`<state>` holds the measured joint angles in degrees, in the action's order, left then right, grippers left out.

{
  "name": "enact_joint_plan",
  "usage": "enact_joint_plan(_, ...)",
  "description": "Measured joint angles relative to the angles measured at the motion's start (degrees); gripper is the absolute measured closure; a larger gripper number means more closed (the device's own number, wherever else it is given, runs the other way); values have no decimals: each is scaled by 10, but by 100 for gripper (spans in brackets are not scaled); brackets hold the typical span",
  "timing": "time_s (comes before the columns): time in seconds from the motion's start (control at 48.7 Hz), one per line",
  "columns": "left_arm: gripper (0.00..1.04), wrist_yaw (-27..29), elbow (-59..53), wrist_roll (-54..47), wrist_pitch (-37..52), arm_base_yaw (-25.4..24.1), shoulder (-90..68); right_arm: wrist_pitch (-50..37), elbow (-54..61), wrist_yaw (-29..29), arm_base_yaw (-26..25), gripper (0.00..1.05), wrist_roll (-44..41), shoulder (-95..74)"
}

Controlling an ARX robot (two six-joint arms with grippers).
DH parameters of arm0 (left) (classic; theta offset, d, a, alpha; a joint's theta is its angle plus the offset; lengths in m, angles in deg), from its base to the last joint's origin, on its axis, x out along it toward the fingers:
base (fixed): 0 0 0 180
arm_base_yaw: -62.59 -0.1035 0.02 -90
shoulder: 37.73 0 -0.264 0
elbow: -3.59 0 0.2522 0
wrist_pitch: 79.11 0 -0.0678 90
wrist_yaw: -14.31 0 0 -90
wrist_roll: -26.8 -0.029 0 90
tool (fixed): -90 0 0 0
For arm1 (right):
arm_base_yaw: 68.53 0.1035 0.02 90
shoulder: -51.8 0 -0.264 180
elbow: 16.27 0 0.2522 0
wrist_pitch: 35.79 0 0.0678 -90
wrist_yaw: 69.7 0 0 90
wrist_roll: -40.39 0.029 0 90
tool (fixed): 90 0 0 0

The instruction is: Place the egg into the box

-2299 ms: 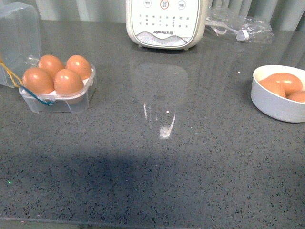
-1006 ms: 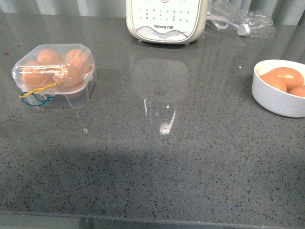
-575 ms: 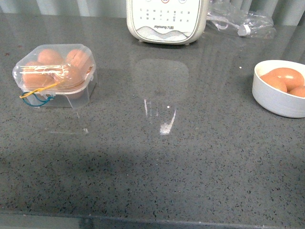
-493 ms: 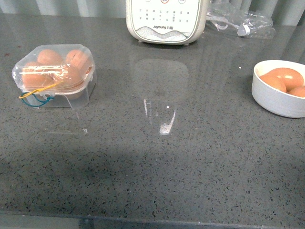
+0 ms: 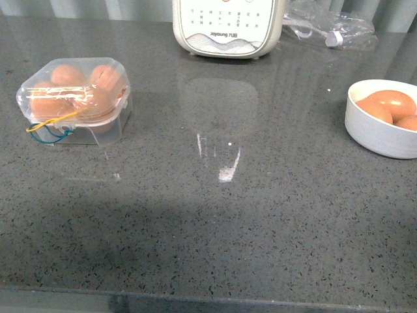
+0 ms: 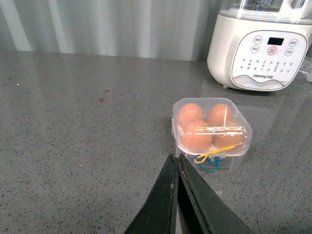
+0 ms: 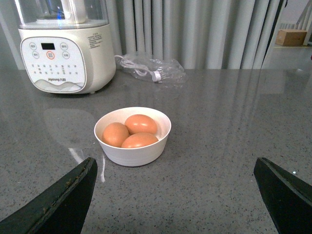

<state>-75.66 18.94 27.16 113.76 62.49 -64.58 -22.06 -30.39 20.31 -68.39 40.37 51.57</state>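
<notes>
On the far left of the counter (image 5: 215,222) the box (image 5: 75,104) sits lidded with four eggs (image 6: 195,134) inside, so I judge the job done and best left untouched. My left gripper (image 6: 176,163) is pinched together on nothing and my right gripper (image 7: 175,180) is spread wide, both near and apart from everything. The eggs' long axes I cannot tell through the lid; the box's banded front faces me.

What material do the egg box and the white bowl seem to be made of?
The egg box looks like thin clear plastic: the eggs show through its glossy closed lid. The bowl looks like white ceramic or perhaps hard plastic; its smooth, opaque, slightly shiny wall does not settle which.
</notes>
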Motion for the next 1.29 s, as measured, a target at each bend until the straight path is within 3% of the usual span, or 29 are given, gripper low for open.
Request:
enact_joint_plan(0.739,101,0,0,0,-162,0,166,0,0,0,0,7,0,0)
enact_joint_plan(0.862,101,0,0,-1,-259,0,245,0,0,1,0,7,0,0)
enact_joint_plan(1.19,101,0,0,-1,-266,0,266,0,0,0,0,7,0,0)
enact_joint_plan(1.293,85,0,0,-1,-266,0,266,0,0,0,0,7,0,0)
